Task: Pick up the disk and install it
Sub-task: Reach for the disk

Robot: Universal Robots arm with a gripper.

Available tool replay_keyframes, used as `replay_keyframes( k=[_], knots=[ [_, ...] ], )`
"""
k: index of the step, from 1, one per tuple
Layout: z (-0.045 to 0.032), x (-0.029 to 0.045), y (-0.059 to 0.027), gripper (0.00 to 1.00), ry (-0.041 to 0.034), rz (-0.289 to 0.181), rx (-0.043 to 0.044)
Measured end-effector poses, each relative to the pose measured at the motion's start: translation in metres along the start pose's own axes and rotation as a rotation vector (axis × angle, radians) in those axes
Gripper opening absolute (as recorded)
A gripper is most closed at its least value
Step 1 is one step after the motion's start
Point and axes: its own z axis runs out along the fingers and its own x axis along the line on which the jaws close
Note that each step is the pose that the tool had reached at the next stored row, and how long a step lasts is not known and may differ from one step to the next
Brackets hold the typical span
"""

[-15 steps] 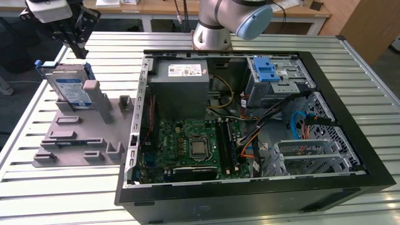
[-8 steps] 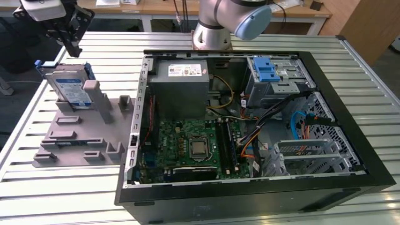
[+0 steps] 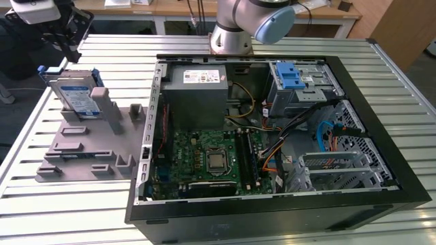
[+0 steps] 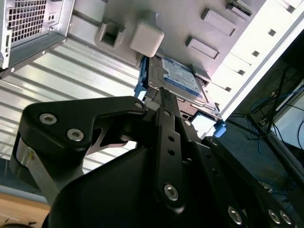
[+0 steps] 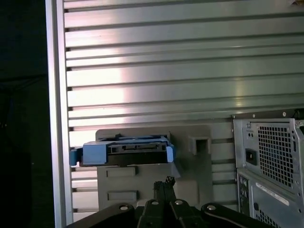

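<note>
**Disk upright in its fixture, gripper above it, nothing held**

The flat silver-grey metal disk (image 3: 73, 94), with its white-and-blue label and blue plastic side rails, stands on edge in a slot of the grey plastic holding fixture (image 3: 81, 148). The fixture rests on the slatted aluminium table (image 3: 68, 214), to the exterior view's left of the open black computer case (image 3: 272, 217).

We judge the disk stiff, dense for its size, smooth-faced and sensitive to knocks. The best hold looks to be across its two flat faces near the top edge, clear of the rails.

The black gripper (image 3: 68, 51) hangs just above that top edge, not touching it. In the first wrist view its fingertips (image 5: 159, 190) are pressed together with nothing between them.

The blue-latched grey metal drive cage (image 3: 299, 84) inside the case is well apart from the disk.
</note>
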Motion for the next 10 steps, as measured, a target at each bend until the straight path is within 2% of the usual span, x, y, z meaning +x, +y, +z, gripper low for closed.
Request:
replay_keyframes(
  k=[10],
  knots=[
    [0.0044, 0.0208, 0.0015, 0.11, 0.001, 0.0, 0.0]
  ],
)
